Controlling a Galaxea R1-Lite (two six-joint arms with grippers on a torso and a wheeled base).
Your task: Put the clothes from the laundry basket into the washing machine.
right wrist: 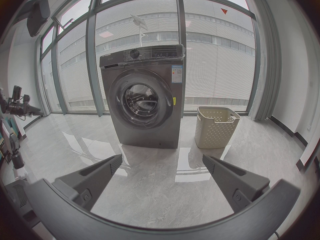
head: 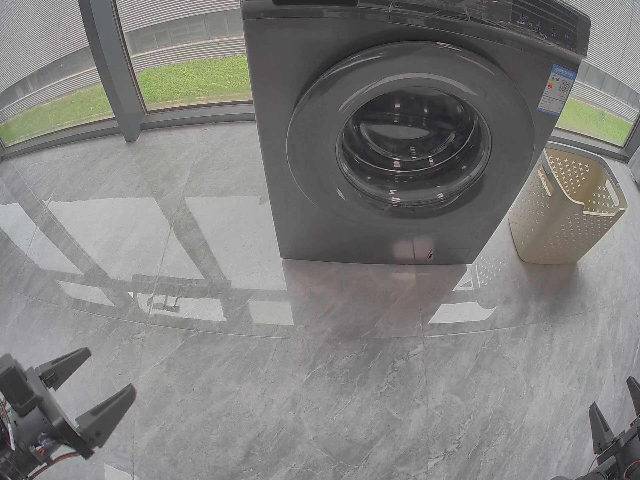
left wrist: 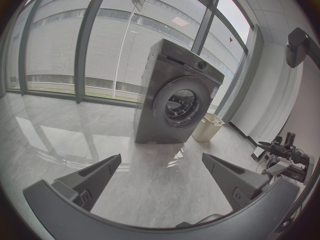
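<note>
A grey front-loading washing machine [head: 407, 121] stands ahead with its round glass door shut; it is also in the left wrist view [left wrist: 176, 97] and the right wrist view [right wrist: 143, 97]. A cream perforated laundry basket [head: 567, 208] sits on the floor at its right side [left wrist: 208, 127] [right wrist: 216, 126]; no clothes show over its rim. My left gripper [head: 100, 385] [left wrist: 161, 160] hangs open and empty low at the left, far from the machine. My right gripper [head: 617, 411] [right wrist: 161, 160] is open and empty low at the right.
Glossy grey stone floor [head: 320, 368] spreads between me and the machine. Tall windows with dark frames [head: 107, 55] run behind it. A white wall [right wrist: 300, 84] stands past the basket. Some equipment [right wrist: 13, 117] stands at the room's left side.
</note>
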